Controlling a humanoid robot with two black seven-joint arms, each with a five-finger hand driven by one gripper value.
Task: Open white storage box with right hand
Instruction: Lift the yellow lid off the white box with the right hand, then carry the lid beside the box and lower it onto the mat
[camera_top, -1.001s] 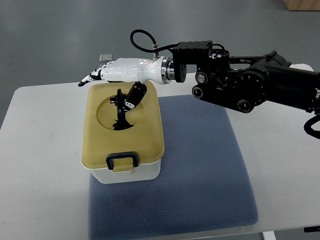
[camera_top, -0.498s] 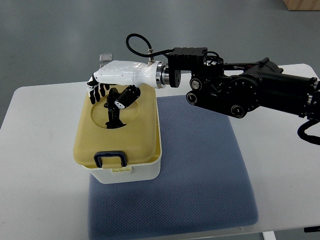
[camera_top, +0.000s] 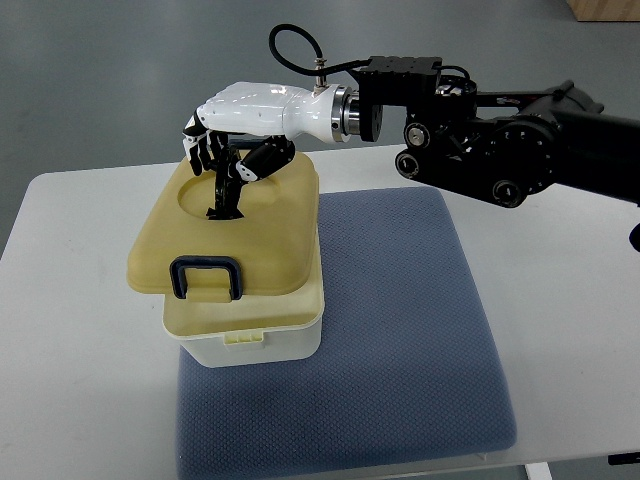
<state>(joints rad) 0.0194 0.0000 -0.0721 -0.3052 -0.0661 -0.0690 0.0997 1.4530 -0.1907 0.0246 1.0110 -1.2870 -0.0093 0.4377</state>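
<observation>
Grey floor fills the top of the view, and below it a white table (camera_top: 70, 300) spans the picture, with a blue-grey textured mat (camera_top: 400, 330) laid across its middle. On the mat's left part stands the white storage box (camera_top: 262, 340), its body resting partly on the mat and partly reaching over the mat's left edge onto bare table.

Its yellow lid (camera_top: 270, 225) is lifted at the front: the near edge sits clear above the box rim, so a pale strip of rim shows beneath it, while the far edge looks lower and seems to rest near the back of the box. A dark blue latch handle (camera_top: 204, 277) hangs on the lid's front edge. A round shallow recess marks the lid's top.

From the picture's right edge a black arm (camera_top: 520, 155) reaches in, ending in the right hand (camera_top: 230, 150), whose shell is white and whose fingers (camera_top: 205, 150) are black. That hand hovers over the lid's far left part with its fingers curled downward, and a black digit reaches down into the recess. It appears to grip a handle there, though the exact contact is hard to make out from this angle.
</observation>
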